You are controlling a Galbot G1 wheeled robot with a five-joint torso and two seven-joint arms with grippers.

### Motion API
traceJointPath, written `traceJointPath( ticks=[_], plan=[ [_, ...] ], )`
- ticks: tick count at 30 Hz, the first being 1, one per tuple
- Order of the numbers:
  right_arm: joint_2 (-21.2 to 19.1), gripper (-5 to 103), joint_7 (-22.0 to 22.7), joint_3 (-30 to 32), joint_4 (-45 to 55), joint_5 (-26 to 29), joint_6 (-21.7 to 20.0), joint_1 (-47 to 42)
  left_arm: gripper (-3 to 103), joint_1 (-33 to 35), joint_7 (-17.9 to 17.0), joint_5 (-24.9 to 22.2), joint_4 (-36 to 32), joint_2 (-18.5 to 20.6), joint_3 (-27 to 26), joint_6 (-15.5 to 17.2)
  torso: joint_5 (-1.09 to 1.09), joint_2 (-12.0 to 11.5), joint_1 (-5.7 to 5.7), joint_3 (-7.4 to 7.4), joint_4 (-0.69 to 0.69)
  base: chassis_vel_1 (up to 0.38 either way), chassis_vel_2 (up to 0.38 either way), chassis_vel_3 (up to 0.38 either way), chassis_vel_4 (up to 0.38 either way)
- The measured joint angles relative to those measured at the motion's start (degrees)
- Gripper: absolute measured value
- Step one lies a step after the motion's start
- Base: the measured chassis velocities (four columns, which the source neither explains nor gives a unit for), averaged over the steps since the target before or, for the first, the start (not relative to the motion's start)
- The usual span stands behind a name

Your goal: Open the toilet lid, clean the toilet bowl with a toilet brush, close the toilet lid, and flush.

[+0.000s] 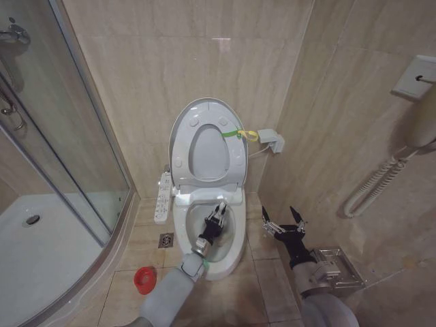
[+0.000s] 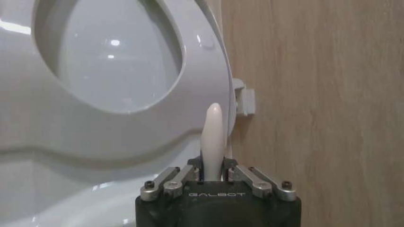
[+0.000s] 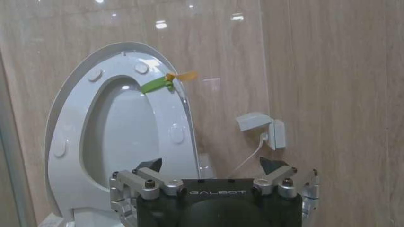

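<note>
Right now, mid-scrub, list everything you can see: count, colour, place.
Lid: one, white, raised against the back wall, seat ring up against it.
Bowl: one, white, open, below the lid.
Brush: one, white handle, held over the bowl.
Holder: one, red, on the floor on the bowl's left side.
Button panel: one, white, on the bowl's left side.
Tie: one, green and yellow, at the lid's right edge.
Wall outlet: one, white, to the right of the lid.
Floor drain: one, between panel and holder.
Left gripper: over the bowl, fingers shut on the brush.
Right gripper: to the right of the bowl, fingers open.
</note>
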Motion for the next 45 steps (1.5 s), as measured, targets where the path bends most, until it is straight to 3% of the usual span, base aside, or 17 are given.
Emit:
traceJointPath(
  ticks=[18,29,36,40,45],
  plan=[
    [0.0,100,0.0,0.0,0.0,0.0,0.0,0.0,20,-0.71,2.34,-1.24,4.59,-0.56,-1.01,0.0,0.0,0.0,-0.01,-0.01,-0.01,0.0,0.0,0.0,0.0],
    [0.0,100,0.0,0.0,0.0,0.0,0.0,0.0,20,0.69,1.1,-0.19,-4.22,0.13,-0.34,0.68,0.0,0.0,0.0,0.0,-0.03,0.0,0.0,0.0,0.0],
    [0.0,100,0.0,0.0,0.0,0.0,0.0,0.0,20,3.1,-0.16,0.7,-12.81,0.31,3.25,1.8,0.0,0.0,0.0,0.0,-0.01,0.0,0.0,0.0,0.0],
    [0.0,100,0.0,0.0,0.0,0.0,0.0,0.0,20,3.42,-0.07,0.7,-12.94,-0.13,3.93,1.61,0.0,0.0,0.0,0.0,-0.01,0.0,0.0,0.0,0.0],
    [0.0,100,0.0,0.0,0.0,0.0,0.0,0.0,20,2.89,0.04,1.54,-8.3,-0.23,3.27,1.45,0.0,0.0,0.0,-0.01,-0.01,0.0,0.0,0.0,0.0]
  ],
)
